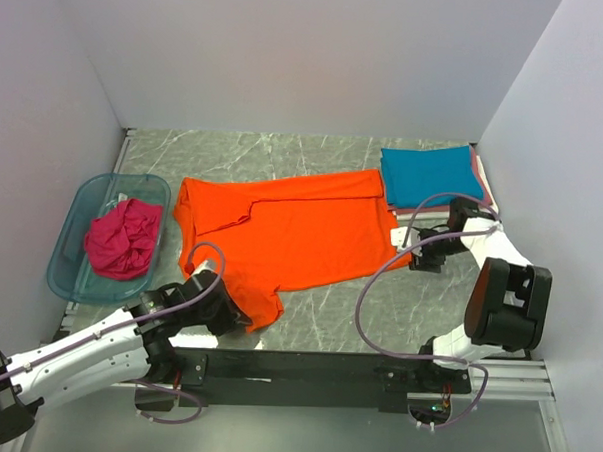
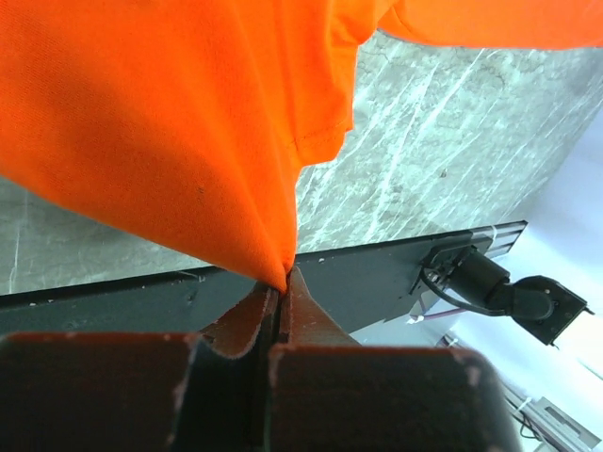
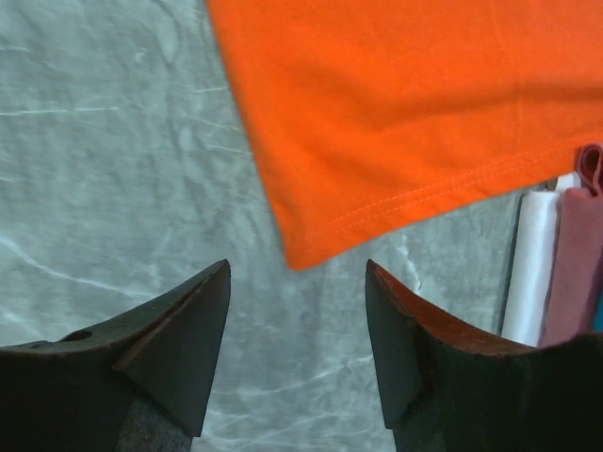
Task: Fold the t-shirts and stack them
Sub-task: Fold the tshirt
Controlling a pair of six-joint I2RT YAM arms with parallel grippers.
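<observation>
Left tool (image 2: 281, 284) tight on the orange t-shirt (image 1: 301, 231); right tool (image 3: 298, 275) wide apart, empty, near its corner.

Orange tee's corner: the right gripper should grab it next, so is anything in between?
Nothing visible: only bare table separates the open right gripper from the orange tee's corner; the folded stack sits aside.

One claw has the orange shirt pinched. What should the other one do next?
Probably the right claw should ease forward and close on the orange t-shirt. Its jaws stand open with the shirt's corner just ahead, while the left claw is shut on the cloth.
</observation>
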